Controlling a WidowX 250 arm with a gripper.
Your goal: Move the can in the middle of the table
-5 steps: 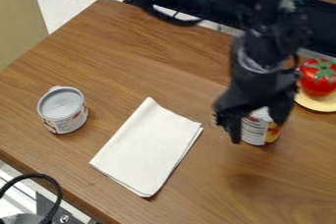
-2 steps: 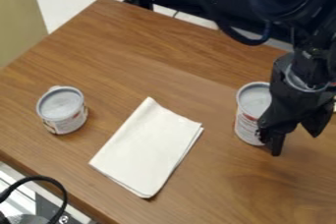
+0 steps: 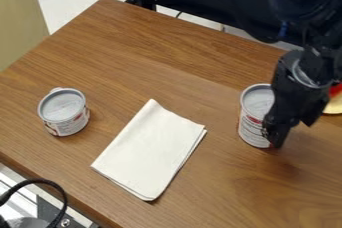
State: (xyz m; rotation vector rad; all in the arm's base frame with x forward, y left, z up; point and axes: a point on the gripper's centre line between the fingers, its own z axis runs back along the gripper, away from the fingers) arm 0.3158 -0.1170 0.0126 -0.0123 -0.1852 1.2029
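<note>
The black gripper (image 3: 294,128) is low over the right part of the table, against or just beside the right side of a tall can (image 3: 251,124). Its two fingers stand apart, the nearer one overlapping the can's lower right edge; whether they touch is unclear. That can is upright, with a grey top and a white and red label. A shorter can (image 3: 65,117) with a grey lid stands upright at the left of the wooden table (image 3: 160,54).
A folded white cloth (image 3: 150,149) lies between the two cans. At the right edge, a red tomato (image 3: 336,90) and a yellow plate (image 3: 334,105) show partly behind the arm. A black cable (image 3: 40,180) curves at the lower left.
My gripper has gone from over the tall can to its right side, then slightly back left, its fingers closer together. The tall can stands a little farther left, its top uncovered.
</note>
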